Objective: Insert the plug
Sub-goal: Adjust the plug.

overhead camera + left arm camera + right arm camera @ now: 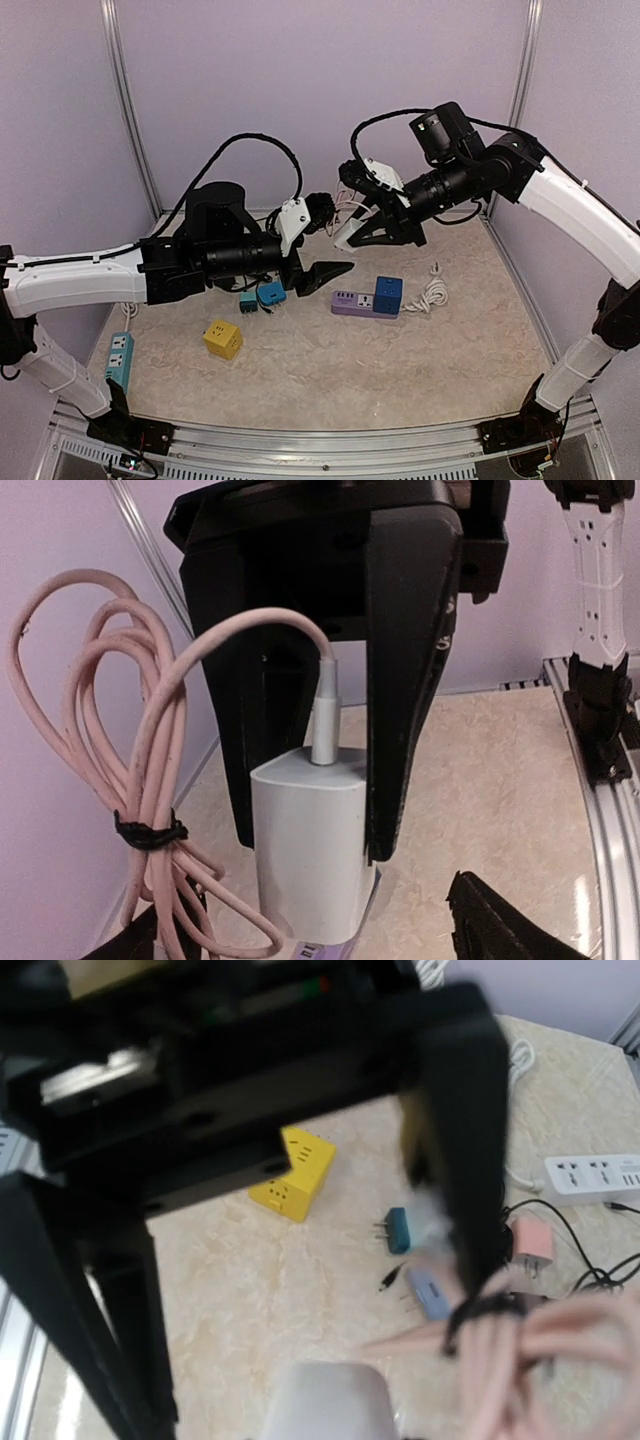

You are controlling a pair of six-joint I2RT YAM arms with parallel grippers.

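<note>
My right gripper (375,232) is shut on a white charger plug (350,232) and holds it off the table, with its bundled pink cable (343,208) hanging beside. In the left wrist view the right gripper's black fingers (400,730) flank the plug (315,850), and the pink cable (150,780) loops at left. A purple power strip (350,303) with a blue cube socket (388,293) lies on the table, and a sliver of purple (320,948) shows under the plug. My left gripper (325,275) is open and empty, pointing at the plug. The right wrist view is blurred, with the plug (330,1400) at the bottom.
A yellow cube socket (222,339), a teal plug (248,300) and a blue plug (271,292) lie under the left arm. A teal strip (119,360) lies at far left and a white cable coil (432,293) right of the purple strip. A white strip (595,1175) and a pink plug (530,1245) show in the right wrist view.
</note>
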